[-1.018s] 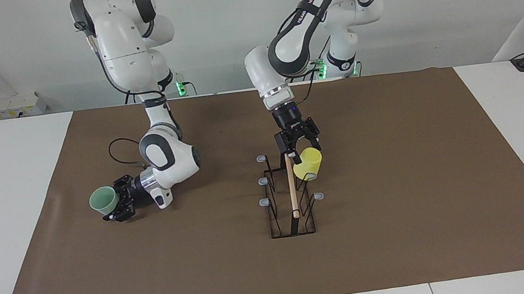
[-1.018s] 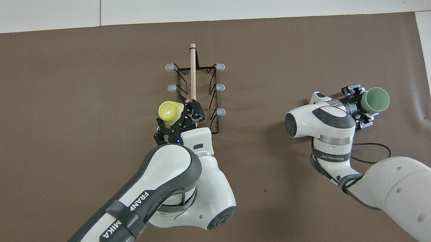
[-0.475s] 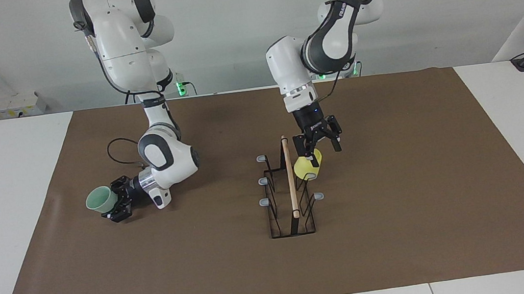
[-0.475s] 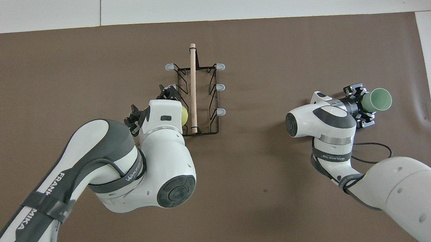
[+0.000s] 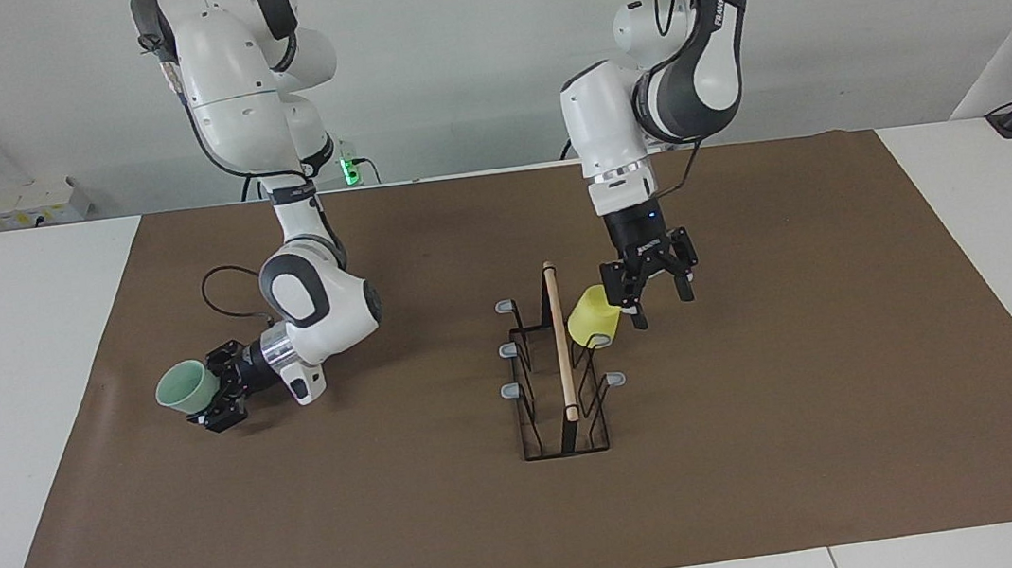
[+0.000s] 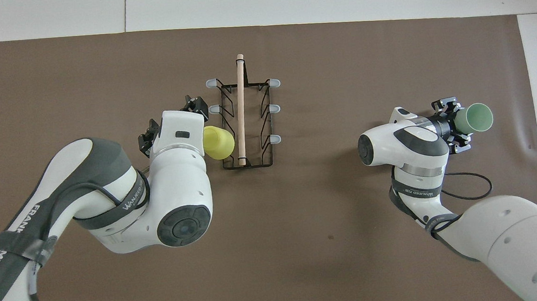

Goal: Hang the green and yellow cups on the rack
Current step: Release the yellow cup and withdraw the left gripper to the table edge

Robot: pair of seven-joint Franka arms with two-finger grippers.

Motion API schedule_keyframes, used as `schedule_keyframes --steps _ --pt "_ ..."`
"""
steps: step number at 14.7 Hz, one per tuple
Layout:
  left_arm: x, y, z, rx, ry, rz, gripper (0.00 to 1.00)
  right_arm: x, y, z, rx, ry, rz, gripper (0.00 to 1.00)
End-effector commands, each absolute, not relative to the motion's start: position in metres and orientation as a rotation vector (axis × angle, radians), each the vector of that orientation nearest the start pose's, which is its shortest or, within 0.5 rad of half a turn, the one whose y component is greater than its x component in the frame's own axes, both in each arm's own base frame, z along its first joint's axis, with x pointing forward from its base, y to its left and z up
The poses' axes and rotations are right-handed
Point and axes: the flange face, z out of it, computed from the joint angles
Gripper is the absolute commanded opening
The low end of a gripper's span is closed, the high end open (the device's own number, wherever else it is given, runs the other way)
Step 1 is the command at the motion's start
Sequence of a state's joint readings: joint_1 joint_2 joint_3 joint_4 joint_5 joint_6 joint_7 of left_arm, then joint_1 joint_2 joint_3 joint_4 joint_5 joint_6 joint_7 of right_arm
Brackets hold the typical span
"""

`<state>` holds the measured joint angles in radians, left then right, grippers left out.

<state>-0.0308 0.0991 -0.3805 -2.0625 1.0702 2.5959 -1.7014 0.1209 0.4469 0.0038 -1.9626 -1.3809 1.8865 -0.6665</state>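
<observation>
Left gripper [image 5: 658, 303] has drawn clear of the yellow cup [image 5: 592, 315], jaws apart.
Right gripper [image 5: 216, 401] seemingly clamps green cup [image 5: 185, 387]; yellow hangs on rack [image 5: 557, 375].

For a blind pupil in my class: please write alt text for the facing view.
A yellow cup hangs on a black wire rack mid-table, the open left gripper just beside it. The right gripper holds a green cup near its end.

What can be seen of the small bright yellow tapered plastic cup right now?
The small bright yellow tapered plastic cup is plain and handleless. It hangs tilted on a grey-tipped side peg of the black wire rack, on the side toward the left arm's end of the table. The left gripper hovers open beside it, not gripping it.
</observation>
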Motion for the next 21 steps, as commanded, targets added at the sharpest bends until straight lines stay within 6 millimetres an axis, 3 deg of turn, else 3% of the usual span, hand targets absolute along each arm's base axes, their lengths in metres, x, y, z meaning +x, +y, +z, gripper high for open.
schedule_keyframes --steps 1,8,11,14,19,21 --pt "0.557 -0.238 0.457 -2.840 -0.660 -1.214 1.00 0.613 -0.015 0.303 1.482 1.582 -0.744 0.53" --pt "0.589 -0.184 0.498 -2.954 -0.532 -0.979 1.00 0.616 -0.033 0.364 1.642 1.600 -0.638 0.51" --pt "0.595 -0.148 0.521 -3.014 -0.412 -0.833 0.99 0.618 -0.028 0.372 1.719 1.602 -0.589 0.51" --pt "0.587 -0.110 0.537 -3.053 -0.257 -0.723 0.99 0.618 -0.028 0.374 1.773 1.592 -0.566 0.51" --pt "0.568 -0.065 0.554 -3.121 0.002 -0.493 0.99 0.624 -0.014 0.397 1.915 1.576 -0.460 0.51" --pt "0.567 -0.047 0.572 -3.168 0.101 -0.403 0.99 0.621 -0.014 0.408 1.987 1.563 -0.413 0.51"
